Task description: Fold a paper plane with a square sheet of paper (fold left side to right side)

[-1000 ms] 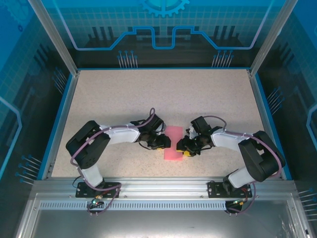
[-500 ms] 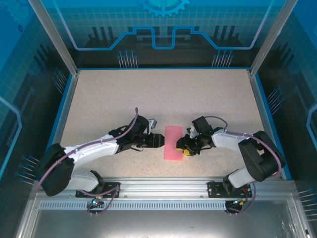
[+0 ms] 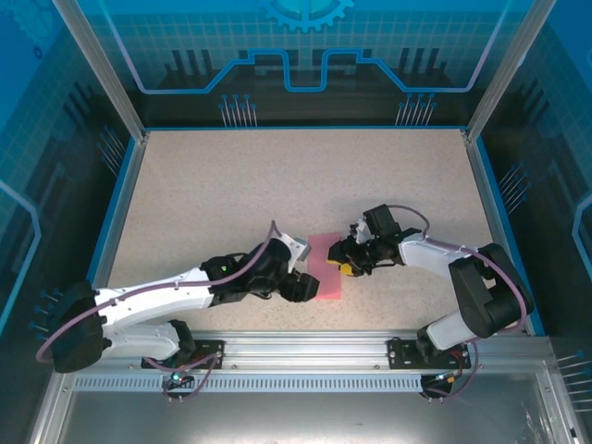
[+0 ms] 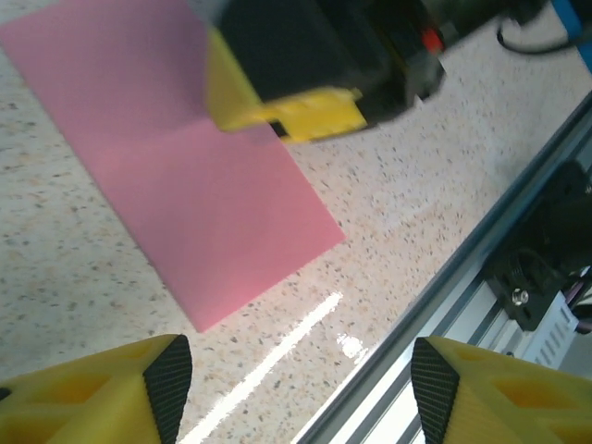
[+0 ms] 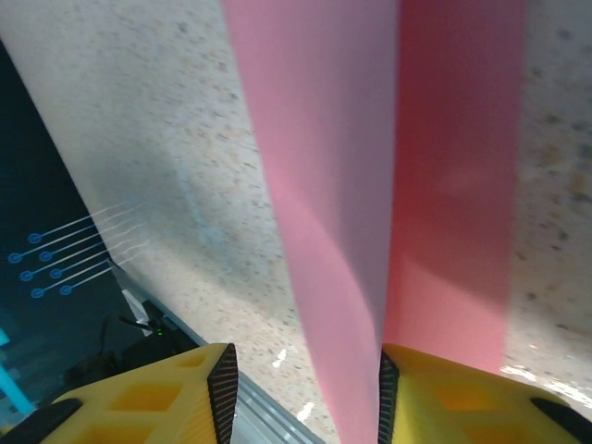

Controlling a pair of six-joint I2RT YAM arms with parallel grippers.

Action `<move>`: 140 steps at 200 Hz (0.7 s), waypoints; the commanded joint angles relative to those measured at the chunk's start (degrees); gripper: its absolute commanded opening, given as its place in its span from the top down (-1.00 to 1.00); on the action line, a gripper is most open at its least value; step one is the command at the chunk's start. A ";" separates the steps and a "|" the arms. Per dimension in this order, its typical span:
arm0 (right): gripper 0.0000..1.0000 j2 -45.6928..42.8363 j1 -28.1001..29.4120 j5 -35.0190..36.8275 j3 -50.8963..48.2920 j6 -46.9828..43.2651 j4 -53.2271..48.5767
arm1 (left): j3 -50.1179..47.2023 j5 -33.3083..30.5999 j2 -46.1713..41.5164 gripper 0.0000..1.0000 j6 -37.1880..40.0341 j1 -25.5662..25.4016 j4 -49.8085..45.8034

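The square sheet of paper (image 3: 322, 254), folded into a narrow strip, is lying with its long axis running away from the right gripper's (image 5: 303, 370) parted fingers. One layer is standing raised against a finger. The left gripper (image 4: 298, 356) is hanging wide apart, just short of the strip's corner.

White-and-black arms (image 3: 157, 294), purple cables (image 3: 274, 231)

**Pink on speckled beige**

Plain pink-red for the square sheet of paper (image 3: 322, 252), a shade darker along one strip up close. Sandy beige with fine dark flecks for the bench (image 3: 277, 185), bright blue along its rim (image 3: 118, 222). Yellow with black pads on both the left pincer (image 4: 296, 379) and the right pincer (image 5: 303, 375). White and black on the left arm (image 3: 157, 294) and right arm (image 3: 435, 254). Teal back wall (image 3: 305, 46), pale grid plus lighter blue circuit-style lines. Silver-grey front rail (image 3: 296, 347).
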 commanded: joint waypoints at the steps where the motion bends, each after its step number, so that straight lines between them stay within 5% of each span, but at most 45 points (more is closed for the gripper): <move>1: 0.12 0.16 -0.85 -2.90 2.25 1.32 -0.37 | 4.77 -8.22 4.36 -0.39 2.60 -4.88 -3.84; 140: 0.12 2.38 -0.86 -3.09 5.04 1.10 -1.84 | 21.44 -16.28 28.04 -0.58 1.45 -9.76 -12.33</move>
